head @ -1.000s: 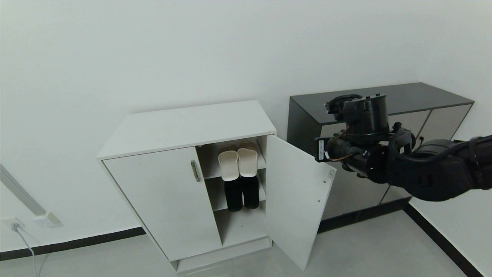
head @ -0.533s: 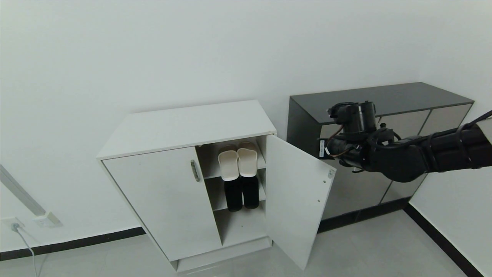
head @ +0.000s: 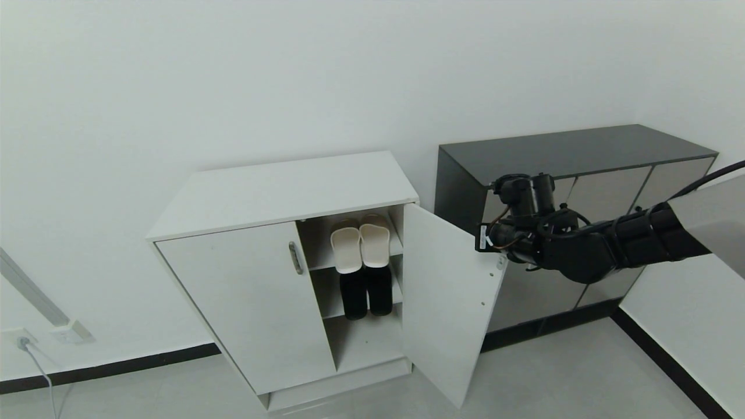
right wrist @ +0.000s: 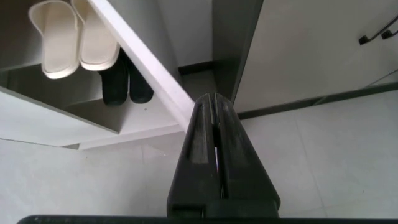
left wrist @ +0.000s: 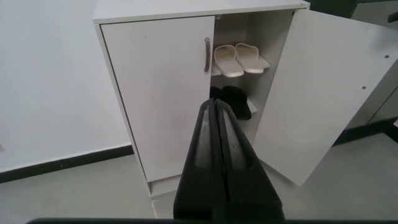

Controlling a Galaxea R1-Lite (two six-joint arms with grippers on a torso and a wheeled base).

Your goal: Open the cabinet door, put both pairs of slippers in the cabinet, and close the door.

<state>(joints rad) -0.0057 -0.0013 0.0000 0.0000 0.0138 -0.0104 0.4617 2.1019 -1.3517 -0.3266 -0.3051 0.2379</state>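
The 2 pairs sit inside the white cabinet (head: 279,192): cream slippers (head: 361,247) above black slippers (head: 365,297). Closing remains. The right claw (right wrist: 213,101), closed and empty, is beside the open door (head: 442,291), perhaps touching its free edge; next, push that edge inward. The left claw (left wrist: 216,104) is closed, empty.
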